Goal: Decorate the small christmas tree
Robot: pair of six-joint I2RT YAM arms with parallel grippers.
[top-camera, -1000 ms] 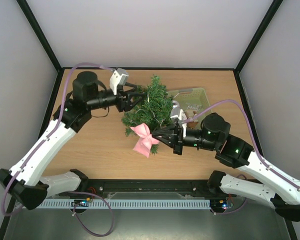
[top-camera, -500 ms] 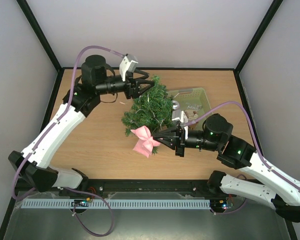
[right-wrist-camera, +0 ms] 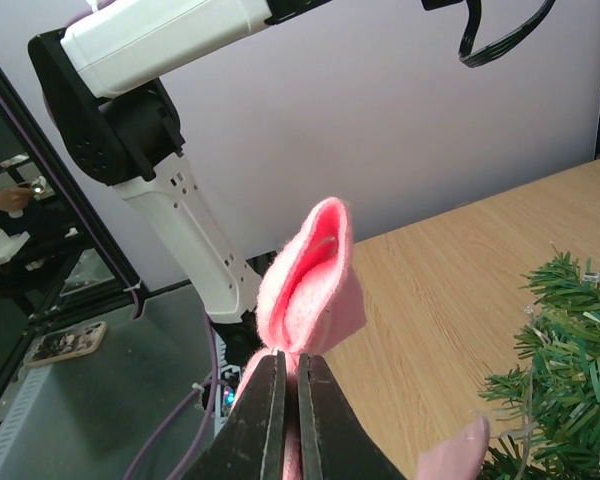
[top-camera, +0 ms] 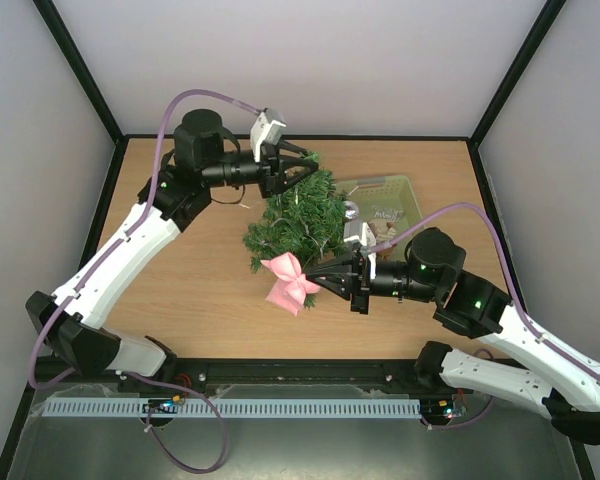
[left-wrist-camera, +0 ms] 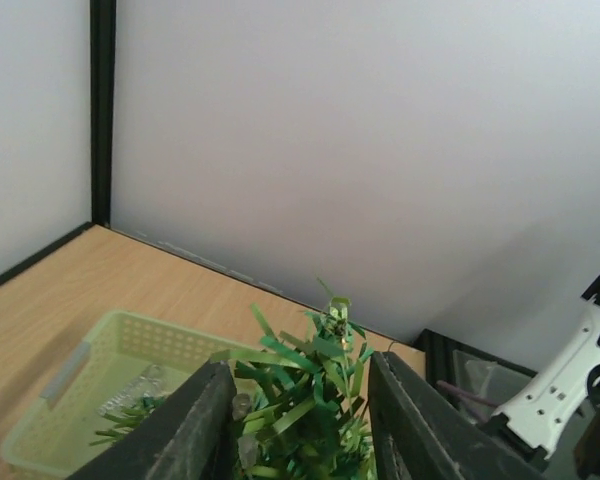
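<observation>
Right wrist: right end effector (right-wrist-camera: 289, 362) pinches pink bow (right-wrist-camera: 310, 280); left wrist: left end effector (left-wrist-camera: 300, 366) gapes around small christmas tree (top-camera: 302, 218).

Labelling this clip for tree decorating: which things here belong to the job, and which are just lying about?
In the job: small christmas tree; pink bow, pinched in the right gripper; left gripper, fingers either side of the treetop.
Lying about: pale green basket with small bits inside; wooden table.
</observation>
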